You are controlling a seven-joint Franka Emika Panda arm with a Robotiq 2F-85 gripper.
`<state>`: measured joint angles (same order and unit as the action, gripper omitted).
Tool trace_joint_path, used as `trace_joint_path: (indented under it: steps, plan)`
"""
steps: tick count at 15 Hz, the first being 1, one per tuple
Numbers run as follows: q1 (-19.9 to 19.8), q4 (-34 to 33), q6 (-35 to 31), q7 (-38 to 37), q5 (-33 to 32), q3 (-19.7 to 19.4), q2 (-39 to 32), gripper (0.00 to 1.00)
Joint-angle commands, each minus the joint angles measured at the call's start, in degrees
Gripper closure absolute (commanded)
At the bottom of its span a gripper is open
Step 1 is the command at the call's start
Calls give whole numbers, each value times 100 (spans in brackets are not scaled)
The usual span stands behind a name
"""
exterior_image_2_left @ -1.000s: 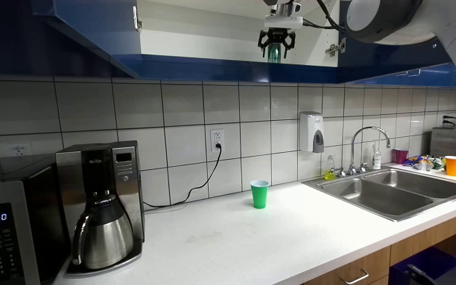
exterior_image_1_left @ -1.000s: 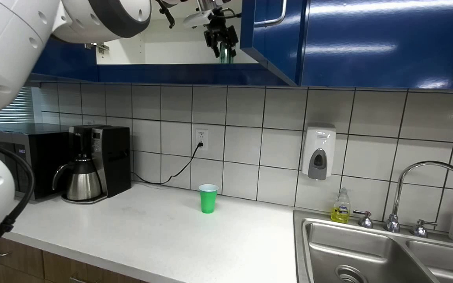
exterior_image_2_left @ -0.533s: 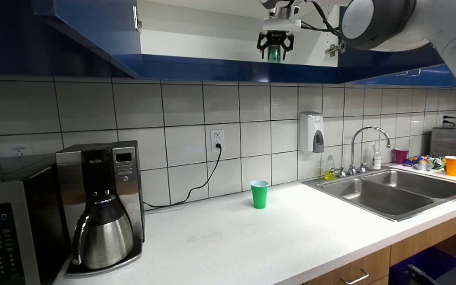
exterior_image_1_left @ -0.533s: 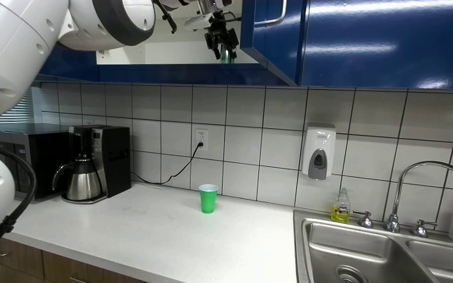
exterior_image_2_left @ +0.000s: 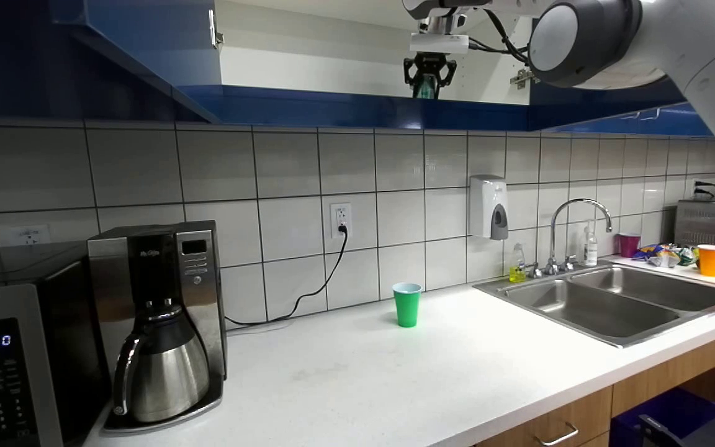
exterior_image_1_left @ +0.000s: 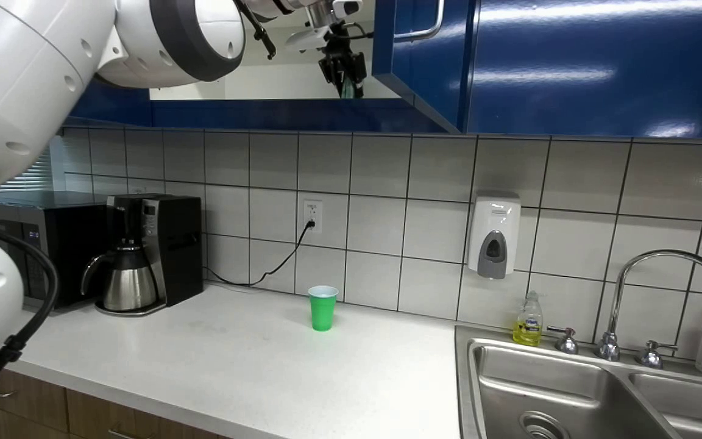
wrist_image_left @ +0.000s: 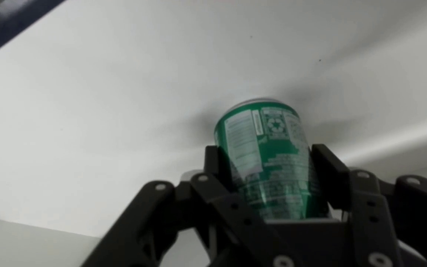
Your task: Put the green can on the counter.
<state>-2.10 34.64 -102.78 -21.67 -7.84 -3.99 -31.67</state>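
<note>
The green can point(wrist_image_left: 269, 148) is clasped from both sides by my gripper point(wrist_image_left: 265, 163), its pads pressed against the can wall in the wrist view. Both exterior views place them inside the open upper cabinet, where the can point(exterior_image_2_left: 426, 89) shows just above the blue front edge. That edge hides the can's lower end, and whether it touches the shelf I cannot tell. My gripper point(exterior_image_1_left: 347, 90) points downward. Well below lies the off-white counter point(exterior_image_1_left: 235, 360), seen in both exterior views.
A bright green cup point(exterior_image_2_left: 407, 304) stands on the counter near the tiled wall. The cabinet's blue lip point(exterior_image_2_left: 332, 105) runs in front of the gripper, and an open blue door point(exterior_image_1_left: 424, 55) is close beside it. Coffee maker point(exterior_image_1_left: 156, 250), microwave point(exterior_image_2_left: 22, 341) and sink point(exterior_image_2_left: 606, 304) flank the worktop.
The jaws have come together onto the can's sides. My arm and gripper have sunk slightly, and in an exterior view they have drifted a little to the left.
</note>
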Motion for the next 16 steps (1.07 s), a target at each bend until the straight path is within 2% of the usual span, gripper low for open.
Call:
trace_joint_path:
  steps: [1,16]
  plan:
    - [68,-276,137,-81,-30,-15,-166,61]
    - [326,-305,864,-133,70,28,279,61]
